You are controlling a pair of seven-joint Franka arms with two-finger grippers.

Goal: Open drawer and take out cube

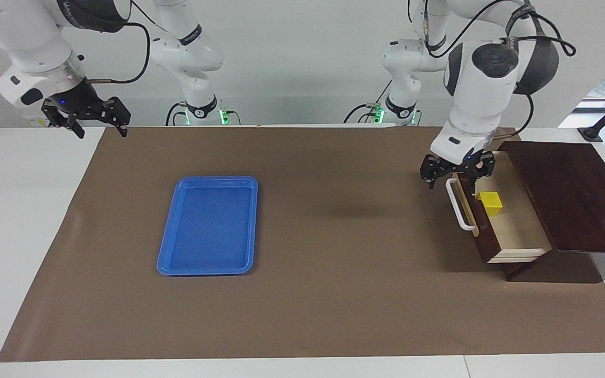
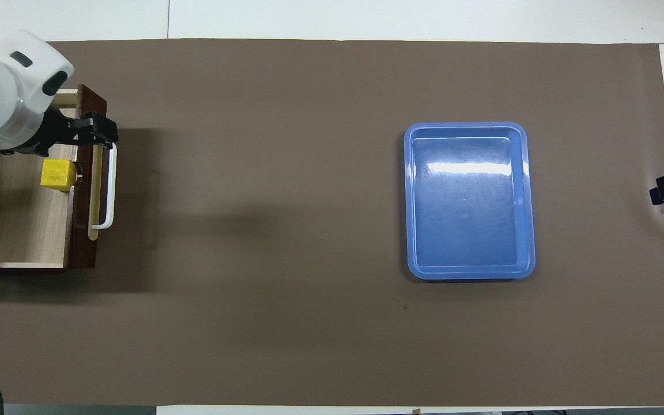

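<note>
A brown mat [image 1: 302, 294] covers most of the white table [image 1: 24, 220]; at the left arm's end of it stands a dark wooden box [image 1: 570, 194], and the drawer [image 1: 518, 231] is pulled out from it toward the middle of the table, its pale inside showing, its dark front [image 1: 483, 236] carrying a white bar handle [image 1: 459, 206] on a tan strip; a blue tray [image 1: 210, 226] lies flat on the mat toward the right arm's end, well apart from the box; the left gripper [image 1: 457, 176] hangs in the air over the end of the handle farther from the robots, fingers spread and holding nothing; the right gripper [image 1: 92, 119] waits raised over the table edge at its own end, fingers spread too and holding nothing; the small yellow cube [image 1: 490, 203] sits on the drawer floor, close against the inside of the front, about midway along it.
</note>
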